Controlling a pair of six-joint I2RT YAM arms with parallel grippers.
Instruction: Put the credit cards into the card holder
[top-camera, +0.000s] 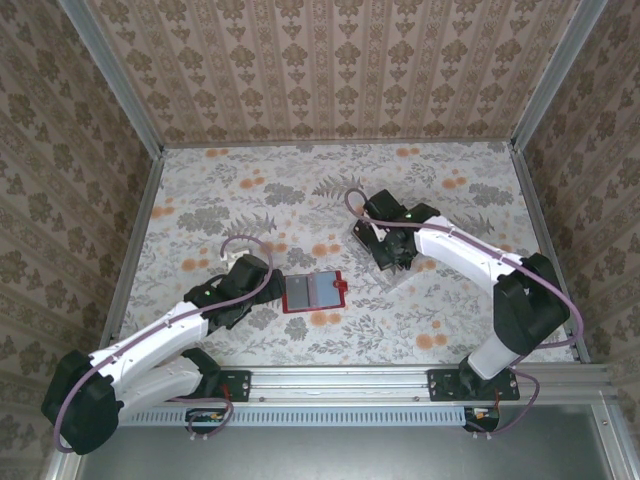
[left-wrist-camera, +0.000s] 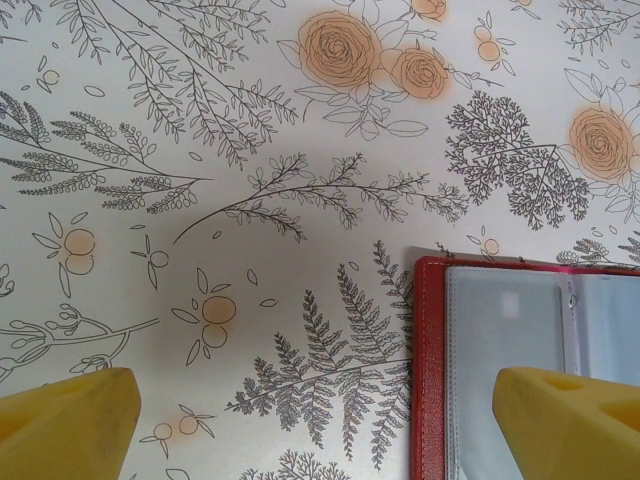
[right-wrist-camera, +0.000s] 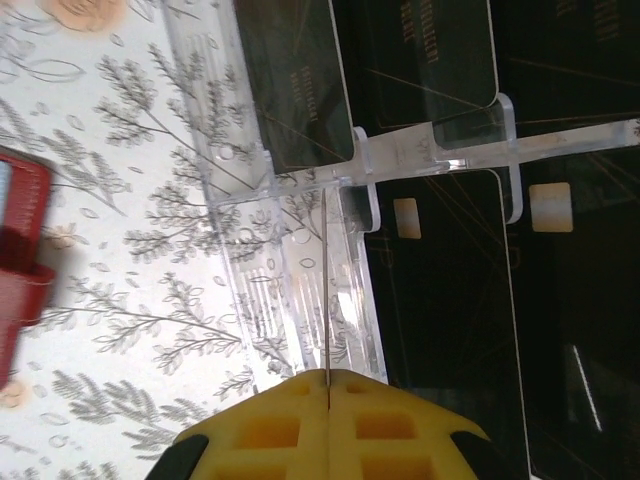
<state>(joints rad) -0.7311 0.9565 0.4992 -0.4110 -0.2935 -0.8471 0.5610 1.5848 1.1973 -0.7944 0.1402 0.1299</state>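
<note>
End effector pair at a floral bench (top-camera: 440, 190): the right end effector (right-wrist-camera: 328, 385), fingers pressed together, pinches one credit card (right-wrist-camera: 326, 290) edge-on above a clear slotted tray (right-wrist-camera: 290, 280), right of the open red card holder (top-camera: 313, 292). More black credit cards (right-wrist-camera: 440, 330) sit in the tray, their gold lettering too small to read. The left end effector (left-wrist-camera: 320, 425), just left of the card holder, is spread wide and holds nothing, one finger over its left edge.

Floral-patterned tabletop (top-camera: 250, 190), damask-papered walls (top-camera: 330, 70) on three sides, aluminium frame rails (top-camera: 400, 378).
</note>
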